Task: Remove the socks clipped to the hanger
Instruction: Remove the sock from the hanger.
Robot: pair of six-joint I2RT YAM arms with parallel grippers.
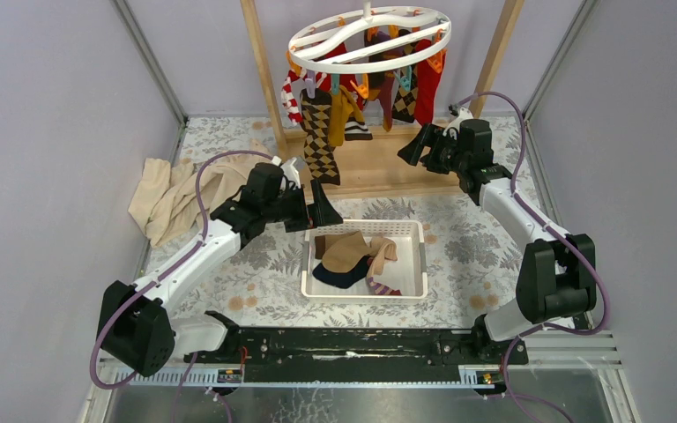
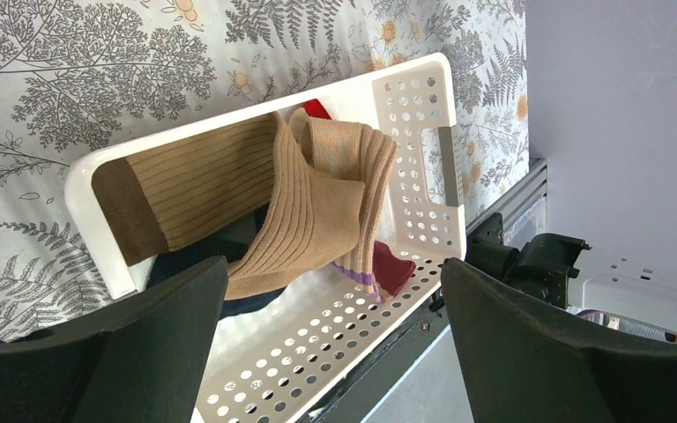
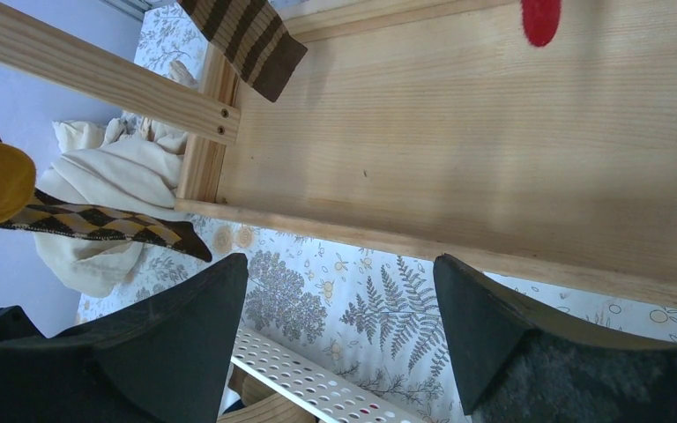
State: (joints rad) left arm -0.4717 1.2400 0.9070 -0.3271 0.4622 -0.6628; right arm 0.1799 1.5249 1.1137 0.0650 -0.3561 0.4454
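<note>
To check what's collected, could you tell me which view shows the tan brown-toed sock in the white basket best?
The left wrist view: the tan brown-toed sock lies close, ribs and toe clear. Top external shows it small; right wrist catches only the basket rim and a tan sliver.

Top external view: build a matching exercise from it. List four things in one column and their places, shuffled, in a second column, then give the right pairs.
Things
1. hanger
2. basket
3. beige cloth
4. brown argyle sock

Places
A. heaped at the far left
B. hung highest, at the far side
C. clipped up, dangling at the left of the hanging cluster
D. lying in the middle, holding loose socks

Pairs: 1-B; 2-D; 3-A; 4-C
</note>
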